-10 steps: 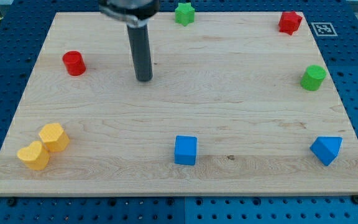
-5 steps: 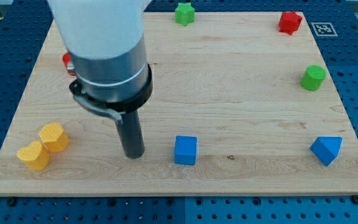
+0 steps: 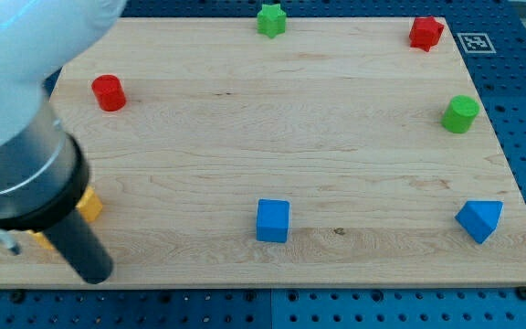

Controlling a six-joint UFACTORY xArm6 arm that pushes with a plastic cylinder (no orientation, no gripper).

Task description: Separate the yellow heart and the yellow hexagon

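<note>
- Since the rod ends in a plain tip (image 3: 96,277) with nothing to open or close, it grips nothing and can only shove; that tip sits at the near-left corner of the board (image 3: 272,137), close to the near edge.
- Just left of and slightly beyond the tip lies the yellow pair, almost wholly hidden by the arm's body (image 3: 16,174), which fills the view's left side.
- A sliver of the yellow hexagon (image 3: 89,205) shows at the right flank of the arm body, beyond the tip and a little left of it.
- Only a small scrap of yellow, taken to be the yellow heart (image 3: 38,241), peeks out below the arm body, left of the rod and nearer the left edge.
- Whether the two yellow blocks touch, or whether the tip touches either, cannot be told: the arm covers the gap.
- Judged from the two scraps, the pair's line runs from near-left (heart) to far-right (hexagon), and the tip stands on the near-right side of that line.
- A push from there toward the far left would probably enter between them, though the seam itself is unseen; a slightly off line would likely carry both blocks together.
- Farther out, the blue cube (image 3: 273,220) rests near the near edge, well right of the tip.
- A red cylinder (image 3: 109,92) stands far-left, well clear of the pair.
- Other blocks lie along the far and right edges, away from the work.
</note>
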